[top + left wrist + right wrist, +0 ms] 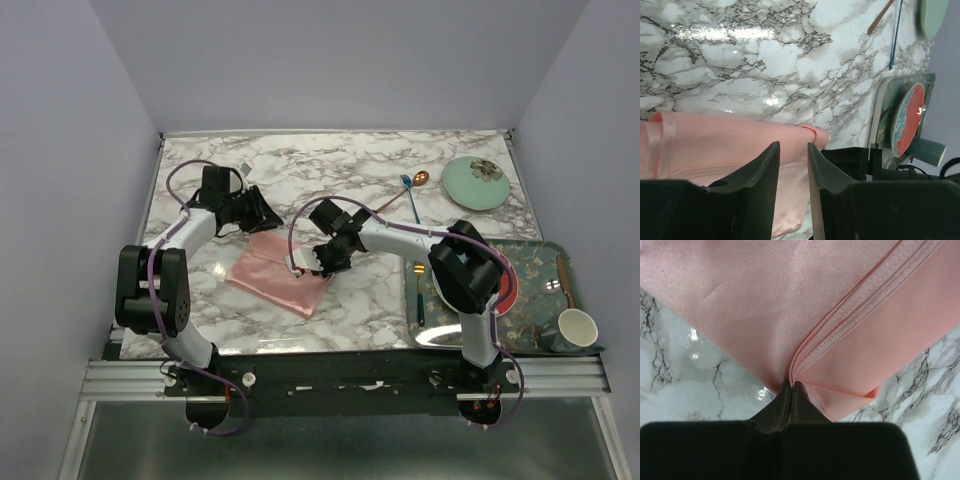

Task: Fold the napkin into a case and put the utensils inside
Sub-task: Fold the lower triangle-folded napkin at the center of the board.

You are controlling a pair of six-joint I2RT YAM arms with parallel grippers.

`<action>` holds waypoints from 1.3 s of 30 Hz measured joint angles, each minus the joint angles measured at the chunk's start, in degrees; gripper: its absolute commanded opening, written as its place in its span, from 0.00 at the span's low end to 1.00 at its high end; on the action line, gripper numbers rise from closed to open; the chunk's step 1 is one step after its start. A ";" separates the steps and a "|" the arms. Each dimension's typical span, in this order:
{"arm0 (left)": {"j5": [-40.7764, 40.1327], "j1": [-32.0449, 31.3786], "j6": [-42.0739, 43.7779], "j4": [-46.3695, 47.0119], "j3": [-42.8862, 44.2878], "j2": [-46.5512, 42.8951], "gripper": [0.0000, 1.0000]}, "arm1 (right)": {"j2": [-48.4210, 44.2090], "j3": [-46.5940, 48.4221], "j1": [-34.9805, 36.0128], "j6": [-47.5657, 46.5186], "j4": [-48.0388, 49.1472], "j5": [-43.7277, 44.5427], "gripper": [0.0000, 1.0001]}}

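Note:
The pink satin napkin (280, 272) lies folded into a rough rectangle on the marble table. My right gripper (312, 262) is shut on the napkin's hemmed edge layers (805, 365) at its right side. My left gripper (262, 212) is open and empty, hovering over the napkin's far edge (715, 145). The copper spoon (402, 192) and the dark blue fork (410, 198) lie crossed at the back right, also in the left wrist view (881, 16).
A mint green plate (475, 182) sits at the back right. A patterned tray (540, 262) at the right holds a red plate (907, 120), a green cup (576, 328) and a teal-handled fork (418, 295).

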 measured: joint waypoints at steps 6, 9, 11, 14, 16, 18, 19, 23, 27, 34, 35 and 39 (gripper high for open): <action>-0.52 -1.11 8.70 -5.38 4.61 5.18 0.45 | 0.15 -0.04 -0.13 -4.66 2.45 2.64 0.01; -0.61 -1.09 19.12 -10.45 9.05 5.66 0.45 | 0.00 -0.81 -0.55 -8.04 4.59 3.98 0.01; -0.50 -0.94 28.02 -12.94 11.56 5.18 0.44 | -0.31 -1.57 -0.92 -10.16 5.97 4.55 0.01; 1.20 -0.07 42.34 -14.71 10.71 1.84 0.40 | -0.50 -2.10 -1.66 -12.96 7.23 4.92 0.01; 2.71 1.01 51.71 -15.67 6.97 -2.75 0.33 | -0.50 -2.08 -2.23 -13.68 7.50 4.92 0.01; 3.98 2.78 62.90 -15.96 0.72 -10.10 0.24 | -0.44 -1.90 -2.73 -13.90 7.39 4.90 0.01; 4.33 3.74 68.35 -16.22 -2.10 -13.20 0.16 | -0.33 -1.64 -3.06 -13.97 7.21 4.87 0.01; 5.75 6.25 89.68 -16.09 -13.20 -24.65 0.04 | -0.24 -1.51 -3.45 -13.97 7.08 4.66 0.01; 6.91 4.55 102.09 -13.86 -23.74 -32.00 0.00 | -0.24 -1.49 -3.52 -13.86 6.86 4.26 0.01; 5.27 -11.10 112.28 -0.24 -36.68 -38.12 0.00 | -0.20 -0.87 -4.02 -12.37 5.49 2.21 0.01; 4.74 -13.88 113.39 2.56 -38.51 -38.45 0.00 | -0.15 -0.59 -4.17 -11.72 4.76 1.57 0.01; 2.14 -22.10 115.56 10.16 -42.66 -37.92 0.00 | 0.35 0.48 -4.39 -10.38 3.39 0.35 0.01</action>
